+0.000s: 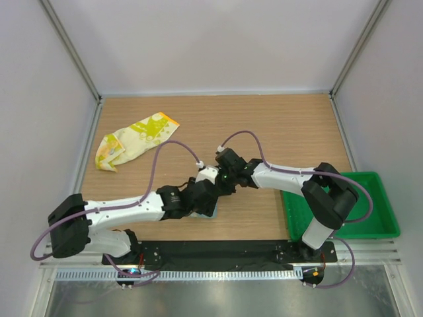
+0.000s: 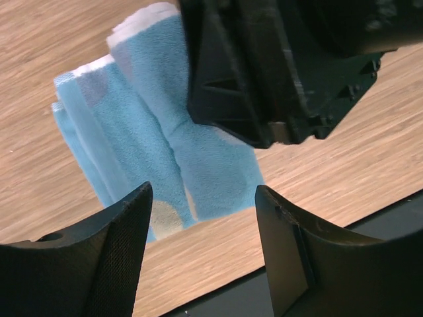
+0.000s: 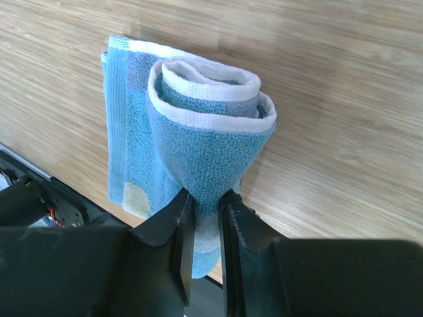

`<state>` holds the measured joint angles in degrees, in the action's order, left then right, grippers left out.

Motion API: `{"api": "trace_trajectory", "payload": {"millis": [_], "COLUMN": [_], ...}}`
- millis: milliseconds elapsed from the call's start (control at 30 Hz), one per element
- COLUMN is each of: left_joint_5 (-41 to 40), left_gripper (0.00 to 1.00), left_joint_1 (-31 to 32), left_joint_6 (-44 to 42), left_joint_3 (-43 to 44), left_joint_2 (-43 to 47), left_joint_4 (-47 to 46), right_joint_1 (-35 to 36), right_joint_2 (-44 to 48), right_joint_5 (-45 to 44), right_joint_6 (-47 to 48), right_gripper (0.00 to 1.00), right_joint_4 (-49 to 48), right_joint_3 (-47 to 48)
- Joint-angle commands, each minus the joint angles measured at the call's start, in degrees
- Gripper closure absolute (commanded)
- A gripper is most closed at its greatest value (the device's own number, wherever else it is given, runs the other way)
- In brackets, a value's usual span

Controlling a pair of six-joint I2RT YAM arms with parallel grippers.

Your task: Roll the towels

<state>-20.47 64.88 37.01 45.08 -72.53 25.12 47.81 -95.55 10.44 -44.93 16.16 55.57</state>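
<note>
The light blue towel (image 3: 205,145) lies on the wood table near the front edge, partly rolled, with its flat tail spread to the left. My right gripper (image 3: 206,205) is shut on the near end of the roll and pinches it between its jaws. The roll's white-edged coil faces up toward the right wrist camera. In the left wrist view my left gripper (image 2: 201,198) is open and empty just in front of the blue towel (image 2: 152,132), with the right gripper's black body (image 2: 277,66) above it. The yellow towel (image 1: 135,140) lies crumpled at the far left, away from both grippers.
A green plastic tray (image 1: 380,228) sits at the right front corner. A black base strip (image 1: 218,251) runs along the table's near edge, just in front of the blue towel. White walls enclose the table on three sides.
</note>
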Motion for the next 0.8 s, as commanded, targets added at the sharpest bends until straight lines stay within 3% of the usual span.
{"api": "trace_trajectory", "payload": {"millis": [0,267,567,667,767], "left_joint_5": [-7.91,-11.96,-11.35,-11.61,-12.14], "left_gripper": [0.36,0.37,0.41,0.47,0.64], "left_joint_1": [3.31,8.06,9.03,9.12,9.12], "left_joint_6": [0.07,3.15,7.01,7.72,7.90], "left_joint_3": [3.52,5.81,4.14,3.00,2.56], "left_joint_2": [-3.22,-9.81,-15.27,-15.36,-15.36], "left_joint_4": [0.80,0.45,-0.95,-1.39,-1.57], "right_joint_1": [0.70,0.70,0.79,0.79,0.79], "right_joint_2": [-0.69,-1.04,-1.75,-1.92,-2.27], "right_joint_5": [-1.12,-1.30,0.81,1.25,2.04], "right_joint_6": [-0.51,-3.23,-4.38,-4.82,-5.17], "right_gripper": [0.81,0.81,0.81,0.81,0.81], "right_joint_4": [2.56,3.44,2.73,2.56,2.30], "right_joint_3": [2.35,2.52,2.70,2.79,2.87]}}
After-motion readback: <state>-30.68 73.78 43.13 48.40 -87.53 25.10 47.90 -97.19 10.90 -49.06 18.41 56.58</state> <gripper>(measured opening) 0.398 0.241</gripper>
